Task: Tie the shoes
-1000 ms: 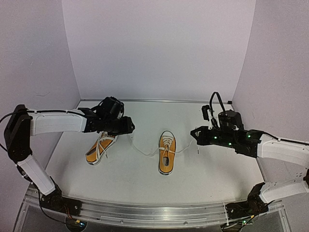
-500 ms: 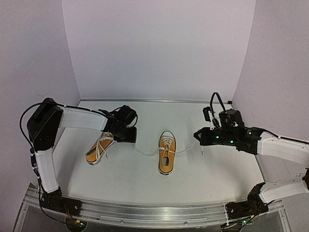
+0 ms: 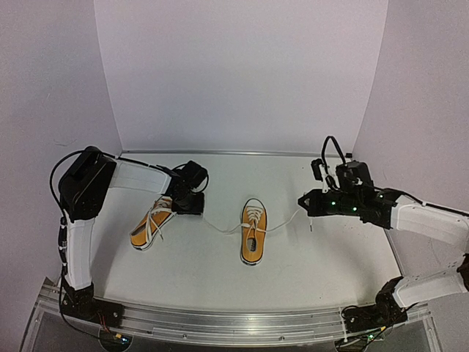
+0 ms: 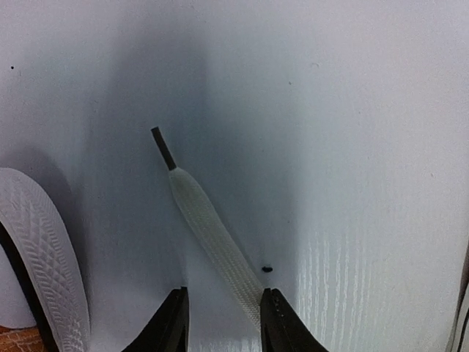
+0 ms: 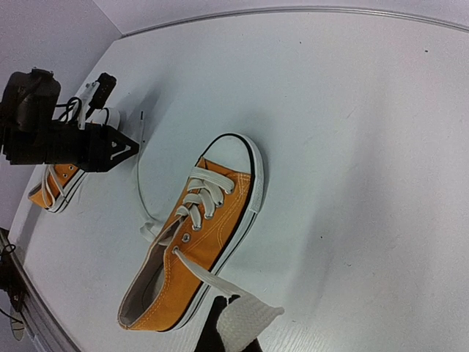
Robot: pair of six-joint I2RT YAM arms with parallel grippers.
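- The right gripper (image 3: 301, 202) is pressed together on the right lace (image 5: 249, 314), drawn out sideways from the centre shoe (image 3: 253, 233), likely to keep that end taut and clear.
- The left gripper (image 4: 223, 308) hangs low over the table (image 3: 322, 271), jaws apart, straddling the left lace (image 4: 209, 227) without pinching it. The lace lies flat, its dark tip (image 4: 163, 147) pointing away.
- That pose looks like set-up for a grab, so both ends can be crossed.
- The centre shoe stands mid-table, toe to the far wall, between the 2 arms.
- The other shoe (image 3: 152, 224) lies just beside the left gripper, laces loose.
- Judged early: no knot on either shoe.
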